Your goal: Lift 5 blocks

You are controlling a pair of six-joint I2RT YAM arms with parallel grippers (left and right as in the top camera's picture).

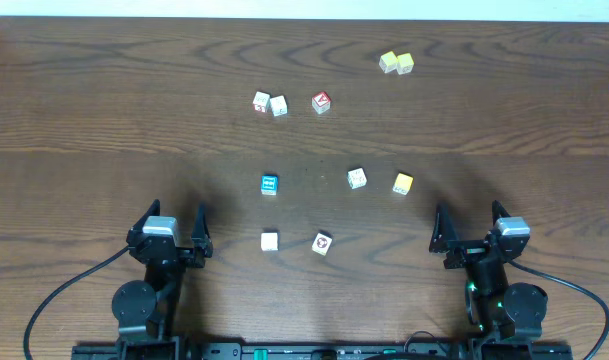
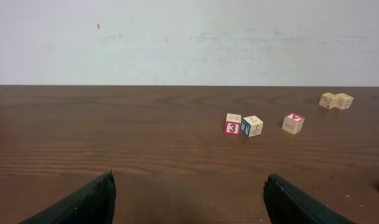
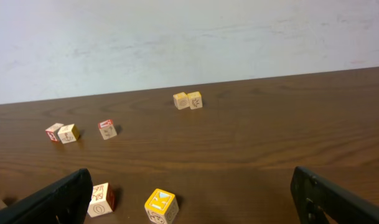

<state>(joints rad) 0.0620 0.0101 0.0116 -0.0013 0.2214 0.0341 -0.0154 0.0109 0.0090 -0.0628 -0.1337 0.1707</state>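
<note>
Blocks (image 1: 270,184) on table (image 1: 104,120), left end effector (image 1: 177,216) spread, right end effector (image 1: 468,214) spread

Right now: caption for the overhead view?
Open left gripper and right gripper face ten small printed cubes on dark wooden table.

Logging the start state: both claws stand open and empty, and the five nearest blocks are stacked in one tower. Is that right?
Not stacked. The overhead view shows the blue block, cream block, yellow block, white block and red-and-black marked block lying apart, each alone on the table. The left claw and right claw do stand open and empty.
</note>
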